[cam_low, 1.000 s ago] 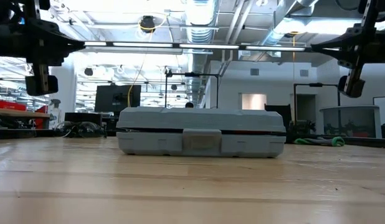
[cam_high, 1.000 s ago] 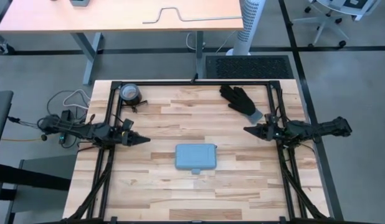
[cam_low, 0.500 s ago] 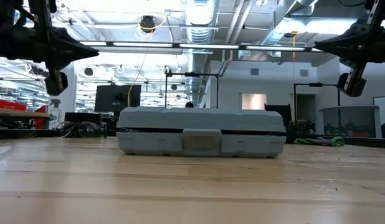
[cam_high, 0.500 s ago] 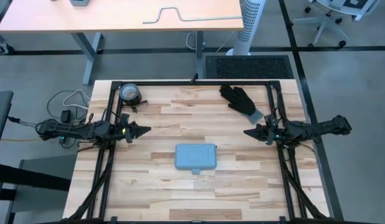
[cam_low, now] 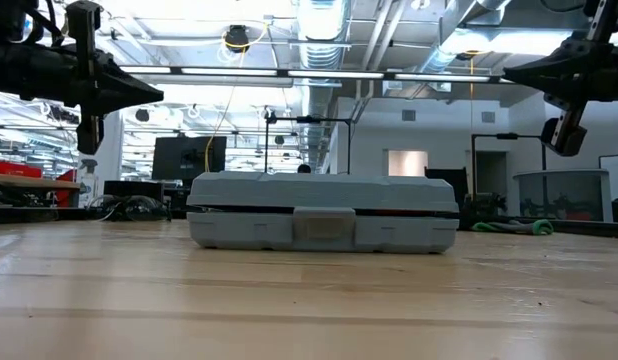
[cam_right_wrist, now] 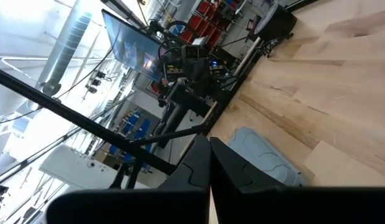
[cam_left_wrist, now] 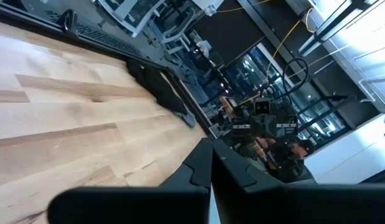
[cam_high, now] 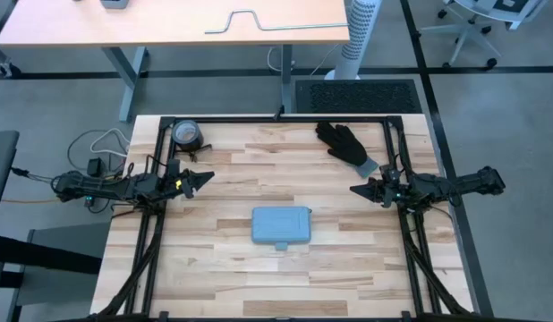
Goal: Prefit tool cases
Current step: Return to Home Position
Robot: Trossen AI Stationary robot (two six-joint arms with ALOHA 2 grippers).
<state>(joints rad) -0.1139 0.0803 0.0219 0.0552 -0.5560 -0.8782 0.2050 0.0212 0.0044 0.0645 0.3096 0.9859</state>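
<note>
The light-blue tool case [cam_high: 281, 225] lies shut and flat on the wooden table near its middle, with its small handle tab [cam_high: 280, 246] toward the near edge; the low view shows its front side [cam_low: 324, 225]. My left gripper [cam_high: 208, 177] hovers shut over the table's left side, clear of the case. My right gripper [cam_high: 353, 189] hovers shut over the right side, also clear. In the wrist views both finger pairs meet tip to tip [cam_left_wrist: 211, 149] [cam_right_wrist: 209, 146] with nothing between them.
A black glove [cam_high: 346, 146] lies at the far right of the table. A roll of tape [cam_high: 186, 135] sits at the far left corner. A black metal frame [cam_high: 276, 119] borders the table. Bare wood lies around the case.
My left gripper has moved toward the table's far edge and turned a little that way, staying shut. The right gripper and the case have kept still.
</note>
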